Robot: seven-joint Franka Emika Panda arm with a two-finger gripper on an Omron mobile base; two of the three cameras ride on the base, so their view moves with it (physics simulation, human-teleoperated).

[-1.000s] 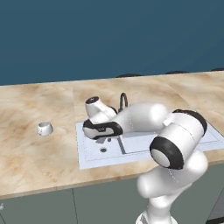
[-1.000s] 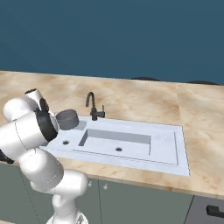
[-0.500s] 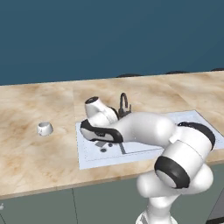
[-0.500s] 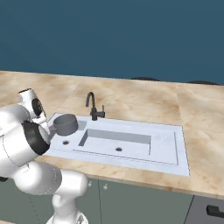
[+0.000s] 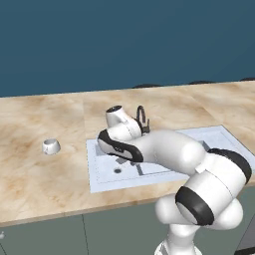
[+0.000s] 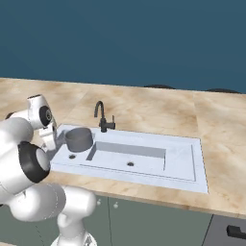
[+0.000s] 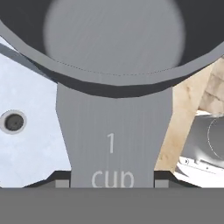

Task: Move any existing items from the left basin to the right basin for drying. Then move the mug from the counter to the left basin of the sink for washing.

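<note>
Tool (image 7: 112,183) clamped on the flat handle of the dark grey round pan (image 6: 78,139), low-walled, handle marked "1 cup", lifted above the left basin (image 6: 72,154) well back from the bench's (image 6: 158,103) front edge.

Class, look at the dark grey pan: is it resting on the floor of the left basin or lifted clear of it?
Lifted. The pan hangs above the left basin, its handle running between the pincer tips.
</note>
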